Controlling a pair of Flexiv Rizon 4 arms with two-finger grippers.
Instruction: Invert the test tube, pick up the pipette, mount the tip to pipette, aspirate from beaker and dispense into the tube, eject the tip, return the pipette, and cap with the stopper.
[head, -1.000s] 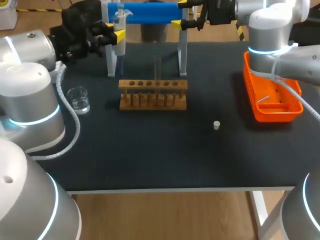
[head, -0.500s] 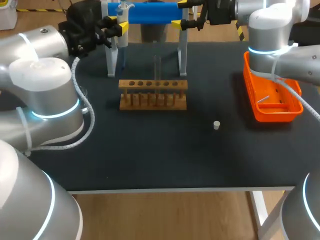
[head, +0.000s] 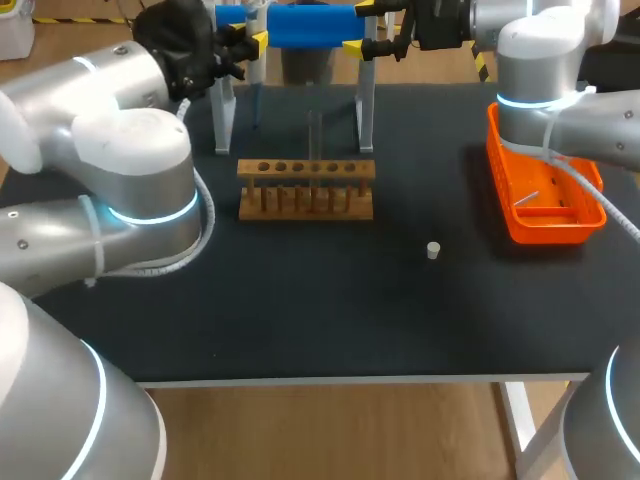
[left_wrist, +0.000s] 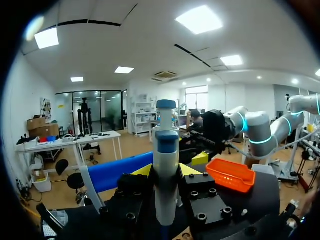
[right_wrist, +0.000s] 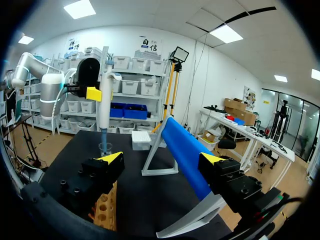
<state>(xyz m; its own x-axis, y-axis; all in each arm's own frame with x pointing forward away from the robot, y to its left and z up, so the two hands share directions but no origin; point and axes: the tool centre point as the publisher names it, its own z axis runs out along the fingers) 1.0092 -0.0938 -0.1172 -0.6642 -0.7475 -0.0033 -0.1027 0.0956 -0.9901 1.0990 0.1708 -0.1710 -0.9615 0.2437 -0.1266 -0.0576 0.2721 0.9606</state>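
Step in hand, my read: returning the pipette. A thin white piece (head: 527, 200), maybe the spent tip, lies in the orange tray (head: 545, 235), and the stopper (head: 432, 250) sits loose on the table (head: 330, 300), lower right of centre.

Left gripper (head: 247, 37), upper left of the head view, has both fingers clamped on the pipette (left_wrist: 165, 150). The pipette is upright, blue cap up, just beside the left end of the blue bar (head: 310, 25).

To do it well: keep the pipette vertical, carry its hook over the bar, and lower until the bar takes the weight. Only then spread the fingers. Stay off the white stand leg (head: 366, 110).

Right gripper (right_wrist: 161, 161) has its fingers wide around the bar's right end, with a clear gap at 1 finger, so it grips nothing. Keep the 2 grippers apart.

Containers:
- Wooden rack (head: 306, 170), centre: 1 clear test tube (head: 315, 135) stands upright in a middle hole, uncapped. Liquid level cannot be told.
- Orange tray, right edge: only the white piece shows inside.
- Beaker (right_wrist: 105, 148): hidden behind the left arm in the head view. In the right wrist view it is a small clear glass below the pipette, contents not readable.
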